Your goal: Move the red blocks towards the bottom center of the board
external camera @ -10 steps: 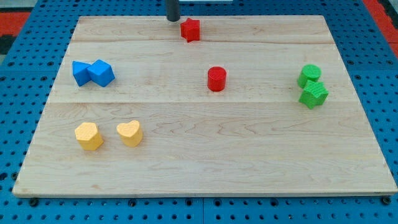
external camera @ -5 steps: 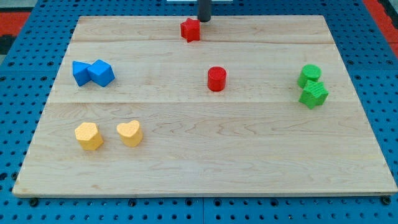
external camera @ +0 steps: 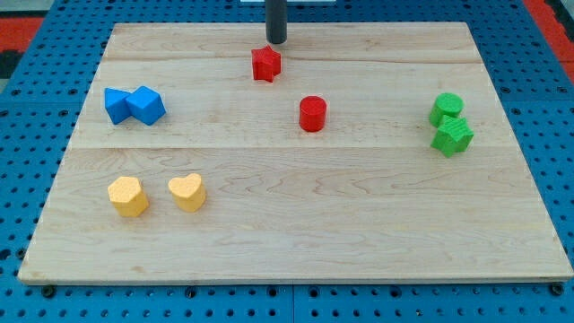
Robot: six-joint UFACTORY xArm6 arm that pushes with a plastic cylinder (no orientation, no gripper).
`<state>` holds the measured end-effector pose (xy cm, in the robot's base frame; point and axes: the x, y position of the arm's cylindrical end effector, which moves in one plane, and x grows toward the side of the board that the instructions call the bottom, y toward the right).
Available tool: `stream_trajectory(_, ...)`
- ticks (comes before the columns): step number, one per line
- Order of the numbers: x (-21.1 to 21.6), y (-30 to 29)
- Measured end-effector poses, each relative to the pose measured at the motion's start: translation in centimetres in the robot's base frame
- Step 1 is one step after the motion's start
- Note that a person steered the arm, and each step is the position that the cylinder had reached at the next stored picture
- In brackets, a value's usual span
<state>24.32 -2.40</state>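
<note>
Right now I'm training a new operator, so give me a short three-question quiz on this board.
1. True or false: my tip is at the view's top, just above the red star.
2. Which pair sits nearest the view's right edge? A) blue blocks B) green blocks C) yellow blocks
3. Fill in: the red block nearer the board's middle is a red ____.

Key: 1 true; 2 B; 3 cylinder.
</note>
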Motion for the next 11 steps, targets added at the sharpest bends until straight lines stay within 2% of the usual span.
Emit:
stream_trajectory(2,9.2,3.1)
stream_trajectory(3,13.9,7.4)
stream_trajectory(4,16.8,7.1)
stream_trajectory(5,15.6,12.8)
stream_trajectory(6,20.6,10.3)
stream_trajectory(7,22.3,6.5)
stream_trajectory(8,19.2,7.0)
stream_trajectory(9,20.5,1.7)
stream_trajectory(10,20.1,1.3)
stream_trajectory(11,18.8,-3.0)
